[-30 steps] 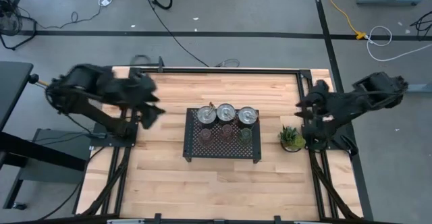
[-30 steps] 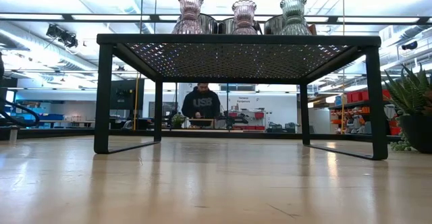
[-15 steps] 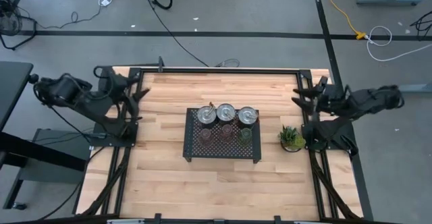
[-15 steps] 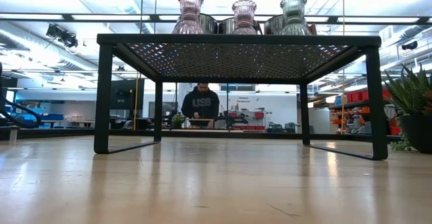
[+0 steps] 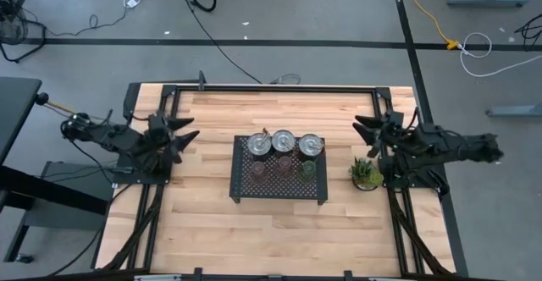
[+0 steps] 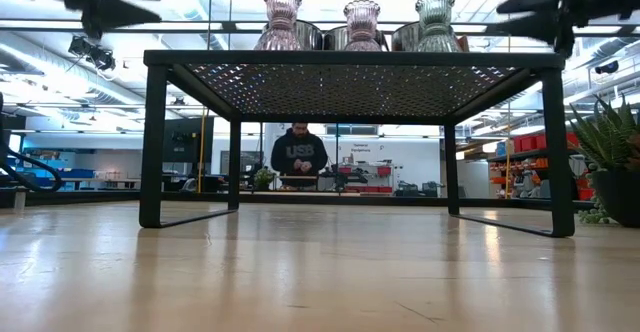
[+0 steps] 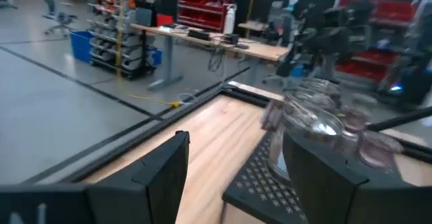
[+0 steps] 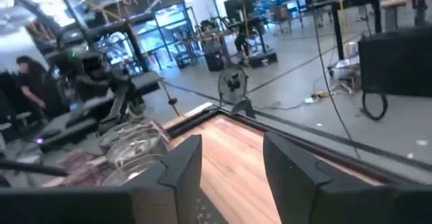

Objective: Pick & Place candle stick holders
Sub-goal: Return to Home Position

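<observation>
Three candle stick holders (image 5: 283, 142) and three lidded jars stand in two rows on the black tray (image 5: 240, 188) mid-tabletop (image 5: 212, 222), flanked by the left end effector (image 5: 188, 139) and right end effector (image 5: 362, 133), both partly open.

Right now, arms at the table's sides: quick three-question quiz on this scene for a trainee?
1. How many candle stick holders stand on the black tray?
2. True or false: the left gripper and the right gripper are both open and hold nothing.
3. The potted plant stands: A) on the tray; B) on the table, beside the tray on the right arm's side; C) between the left arm's fingers.

Key: 1) three, all glass; 2) true; 3) B.
</observation>
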Robot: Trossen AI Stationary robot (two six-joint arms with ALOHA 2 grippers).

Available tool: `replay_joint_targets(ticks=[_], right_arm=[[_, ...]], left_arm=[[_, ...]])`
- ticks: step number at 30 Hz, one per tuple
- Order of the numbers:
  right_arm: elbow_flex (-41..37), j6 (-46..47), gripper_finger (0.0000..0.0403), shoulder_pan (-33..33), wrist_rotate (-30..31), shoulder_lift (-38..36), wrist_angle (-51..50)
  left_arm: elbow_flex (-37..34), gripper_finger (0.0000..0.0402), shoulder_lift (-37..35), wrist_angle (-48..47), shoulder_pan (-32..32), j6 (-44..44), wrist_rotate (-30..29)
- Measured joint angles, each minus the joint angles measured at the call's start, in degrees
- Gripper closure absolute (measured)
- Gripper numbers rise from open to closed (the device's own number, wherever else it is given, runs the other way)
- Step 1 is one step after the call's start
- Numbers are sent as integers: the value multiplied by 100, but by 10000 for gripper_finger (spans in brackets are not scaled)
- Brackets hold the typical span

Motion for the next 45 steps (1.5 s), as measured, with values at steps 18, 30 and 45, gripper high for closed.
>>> replay_joint_targets(ticks=[18,30,45], right_arm=[[-1922,551,245,-1272,-2311,-23,730],[-2266,-544,245,-1271,-3140,107,1037],[-2262,356,245,-1194,-3733,268,1009]], left_arm=[[-1843,158,-972,882,-2,-389,413],[-1974,158,-970,643,-2,-347,-51],[-1972,158,-970,657,-2,-498,864]])
